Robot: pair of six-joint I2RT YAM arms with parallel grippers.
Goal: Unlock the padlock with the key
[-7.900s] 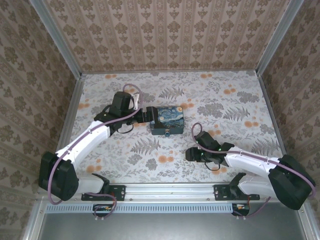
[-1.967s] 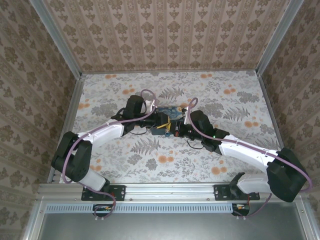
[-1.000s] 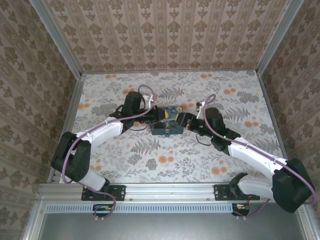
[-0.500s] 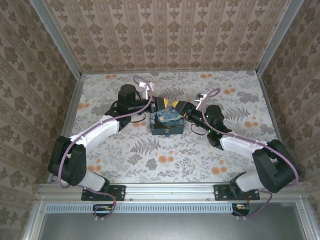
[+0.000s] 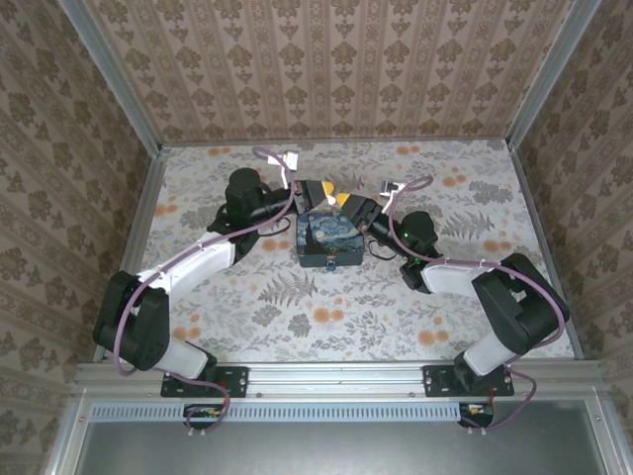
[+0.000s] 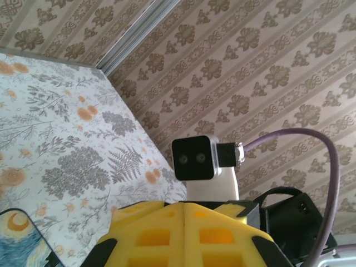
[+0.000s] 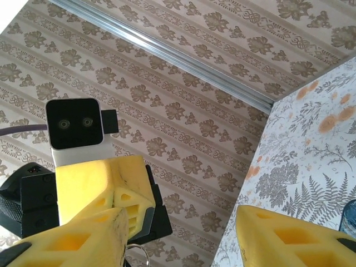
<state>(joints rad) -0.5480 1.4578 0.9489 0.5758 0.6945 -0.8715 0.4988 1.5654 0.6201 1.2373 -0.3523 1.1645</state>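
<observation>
Padlock (image 5: 329, 263) low-centre in top view, on near face of starry box (image 5: 331, 236), both grippers well clear of it. Beyond box, right gripper (image 7: 178, 228) has fingers apart, facing left gripper (image 6: 183, 219), whose tips are pressed together with small metal ring (image 7: 137, 251) dangling beneath; key itself indiscernible. Risk: mistimed handover drops key behind box, or fingers clash.

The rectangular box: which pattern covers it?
The rectangular box shows a blue-and-yellow starry-night painting, clearest in top external view.

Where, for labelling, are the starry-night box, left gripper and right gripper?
starry-night box (image 5: 330, 237), top view, painted lid.
left gripper (image 6: 183, 210), left wrist view, fingertip seam.
right gripper (image 7: 181, 216), right wrist view, gap between fingertips.
</observation>
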